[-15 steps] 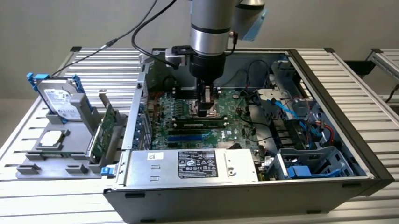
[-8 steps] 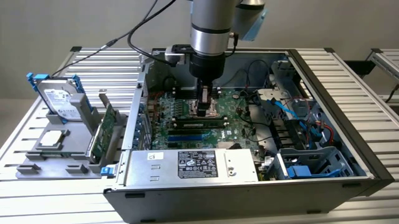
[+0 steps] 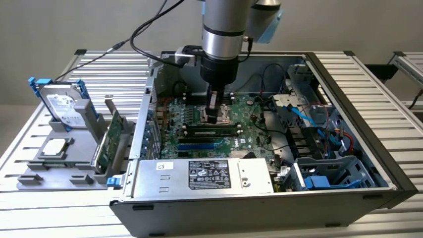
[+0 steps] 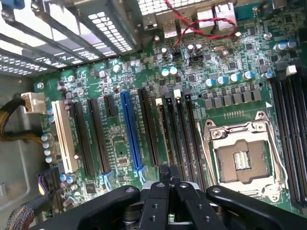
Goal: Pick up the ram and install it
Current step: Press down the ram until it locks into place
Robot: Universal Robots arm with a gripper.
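Exterior view: my arm reaches down into the open computer case (image 3: 370, 163) on the slatted worktop (image 3: 59, 208), the gripper (image 3: 213, 116) low over the motherboard (image 3: 198, 144). The ram (image 3: 211, 132), a green stick, lies along a slot just below the fingertips, seemingly seated. In the wrist view the gripper (image 4: 168, 176) has its fingers pressed together, holding nothing, tips above the row of memory slots (image 4: 180, 139) beside the processor socket (image 4: 240, 160). I judge the closed tips are placed to push on the stick's edge.
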